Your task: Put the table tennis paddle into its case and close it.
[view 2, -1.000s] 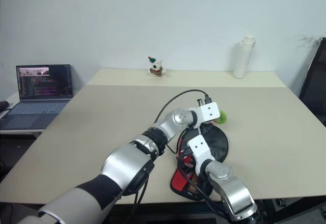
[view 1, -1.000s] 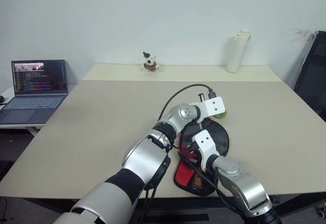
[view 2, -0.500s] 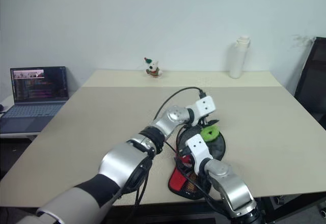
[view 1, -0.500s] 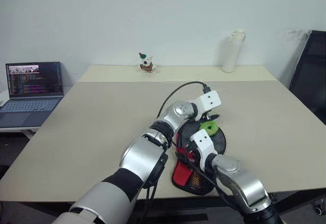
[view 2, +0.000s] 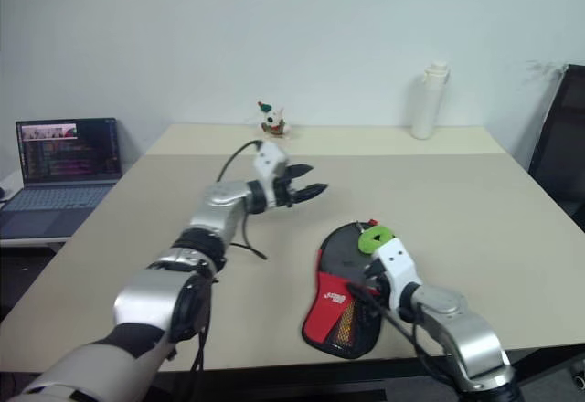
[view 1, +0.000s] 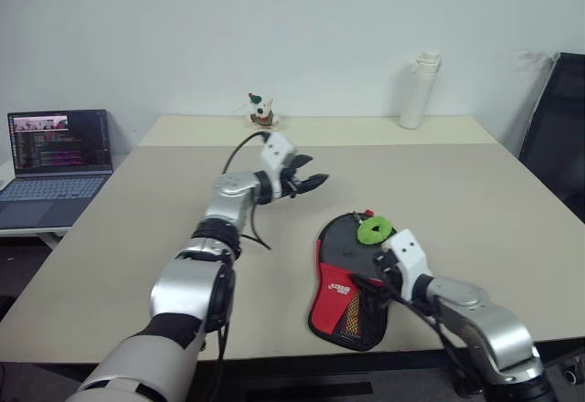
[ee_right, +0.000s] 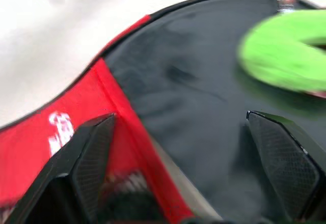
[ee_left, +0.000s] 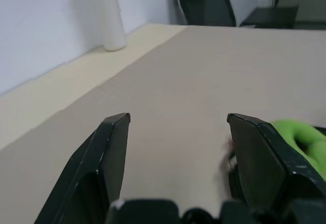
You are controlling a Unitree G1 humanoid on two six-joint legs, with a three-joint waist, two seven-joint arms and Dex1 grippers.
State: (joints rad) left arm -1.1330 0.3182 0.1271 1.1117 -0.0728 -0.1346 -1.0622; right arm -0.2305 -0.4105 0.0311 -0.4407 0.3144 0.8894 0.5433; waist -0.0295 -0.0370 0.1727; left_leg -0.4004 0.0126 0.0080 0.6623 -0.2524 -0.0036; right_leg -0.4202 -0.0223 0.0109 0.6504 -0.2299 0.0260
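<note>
Paddle-shaped black fabric case with red mesh panel (view 1: pixel 352 279) lies flat at the beige surface's (view 1: pixel 137 238) near edge. Right tool (view 1: pixel 382 277), spread, empty, hovers over it; left tool (view 1: pixel 306 183), spread, well apart.

- Both arms are built of rounded silver shells joined by black segments.
- A white block-shaped housing is carried at each wrist.
- The left gripper (view 1: pixel 315 183) and the right gripper (ee_right: pixel 183 147) are fitted with two black, wedge-shaped fingers.
- A black cable is looped beside the left forearm.
</note>
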